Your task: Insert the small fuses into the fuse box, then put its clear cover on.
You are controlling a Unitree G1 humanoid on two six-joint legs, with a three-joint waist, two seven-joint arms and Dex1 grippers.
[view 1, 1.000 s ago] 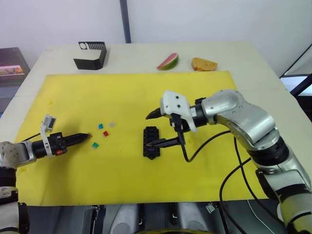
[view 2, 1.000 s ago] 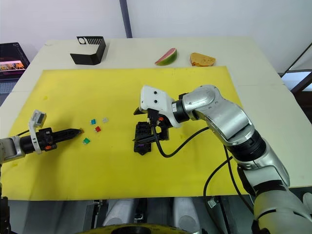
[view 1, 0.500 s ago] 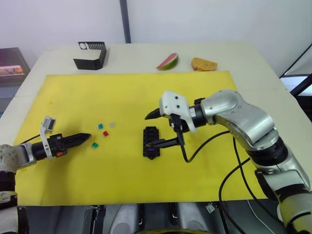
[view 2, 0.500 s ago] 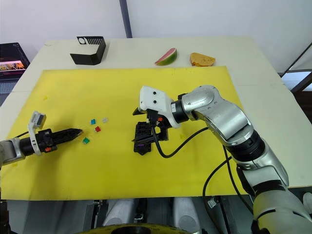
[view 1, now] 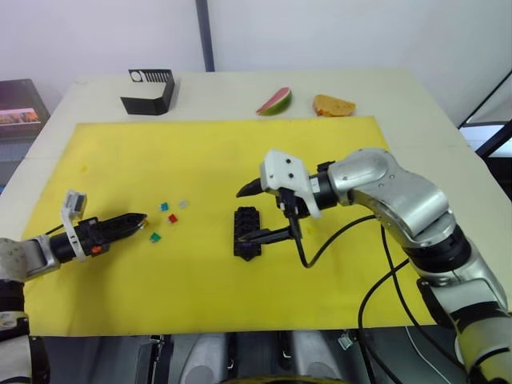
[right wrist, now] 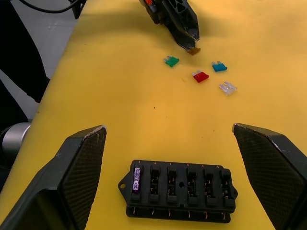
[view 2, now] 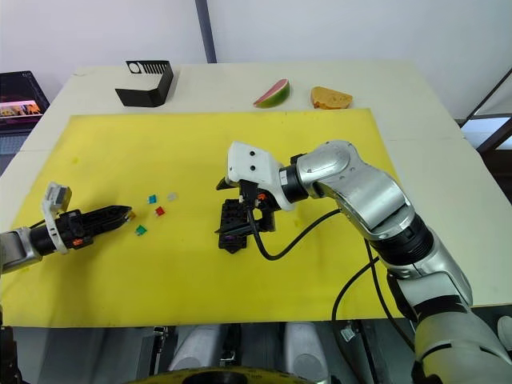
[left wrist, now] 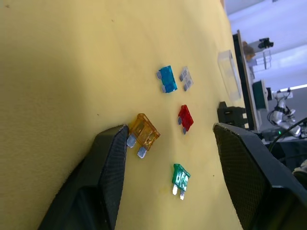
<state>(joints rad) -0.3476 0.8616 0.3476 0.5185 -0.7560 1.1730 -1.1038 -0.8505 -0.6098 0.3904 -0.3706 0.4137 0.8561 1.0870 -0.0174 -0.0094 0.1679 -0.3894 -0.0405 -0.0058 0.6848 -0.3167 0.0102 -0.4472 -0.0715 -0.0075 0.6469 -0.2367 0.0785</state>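
From head height we look forward and down over the whole yellow rectangular mat (view 1: 200, 160). Our left wrist view skims low and close along the mat; our right wrist view looks down closely. Both wrist views share the small coloured plastic blade fuses (right wrist: 199, 76).

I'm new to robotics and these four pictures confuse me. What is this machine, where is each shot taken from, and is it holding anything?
It is a humanoid robot with two arms, each ending in a two-fingered gripper. Two pictures come from cameras on its head, looking down over a yellow mat. The other two come from cameras on each wrist, looking along that gripper's fingers.

On the mat lie the black fuse box, with one purple fuse already in a slot, and loose fuses: orange fuse, green, red, teal and pale grey.

The left gripper is open around the orange fuse. The right gripper hangs open over the fuse box. Neither holds anything.
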